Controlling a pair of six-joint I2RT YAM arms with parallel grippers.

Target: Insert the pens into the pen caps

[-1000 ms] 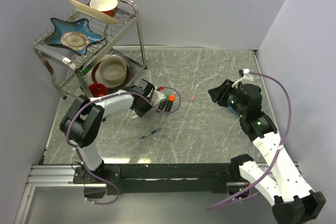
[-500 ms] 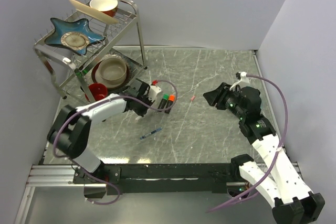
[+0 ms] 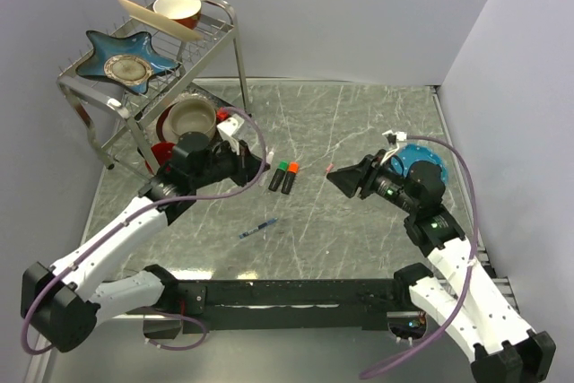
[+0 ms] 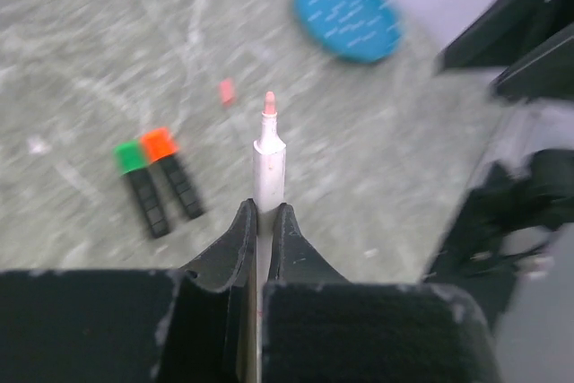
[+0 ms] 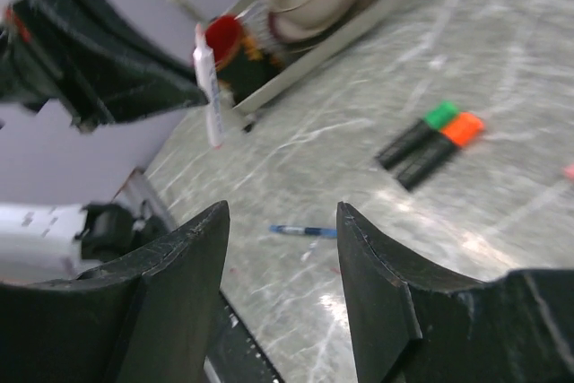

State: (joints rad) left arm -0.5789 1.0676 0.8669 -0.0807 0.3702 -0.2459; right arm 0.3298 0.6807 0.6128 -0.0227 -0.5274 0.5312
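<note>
Left end effector (image 4: 263,221) tight; right end effector (image 5: 282,220) wide

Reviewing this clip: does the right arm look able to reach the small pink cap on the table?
Probably yes: the right claw is open and well above the pink cap, nothing lies between them, and the two black markers sit clear to the cap's other side.
</note>
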